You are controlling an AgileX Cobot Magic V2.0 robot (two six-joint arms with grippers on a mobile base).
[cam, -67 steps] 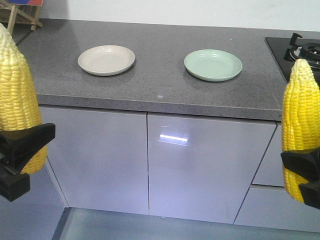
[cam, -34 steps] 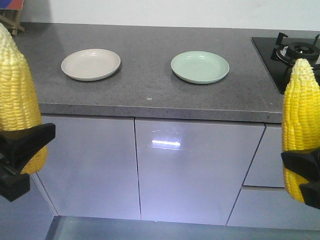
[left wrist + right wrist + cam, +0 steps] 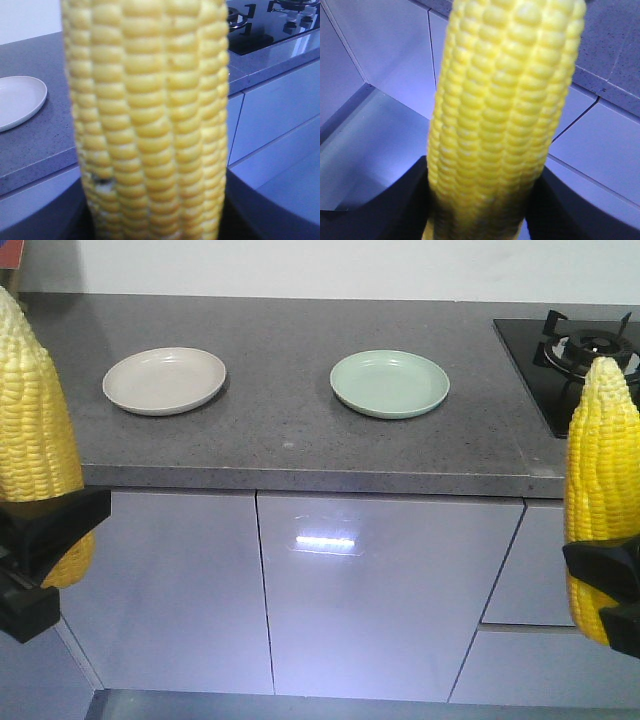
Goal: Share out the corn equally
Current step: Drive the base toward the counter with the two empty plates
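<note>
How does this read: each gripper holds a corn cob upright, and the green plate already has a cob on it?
Not quite: the front view shows the green plate empty. Otherwise correct: the left gripper grips the left cob upright, the right gripper the right cob.

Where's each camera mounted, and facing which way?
Front view: on the robot's body, facing the grey stone countertop, round beige plate, round green plate; left gripper, right gripper at the edges.
Left wrist view: on the left arm, along the left yellow corn cob toward the counter; dark gripper blur below.
Right wrist view: on the right arm, along the right yellow corn cob toward white cabinet doors; black fingers flank it.
Shared: beige plate, black gas hob in front and left wrist.
</note>
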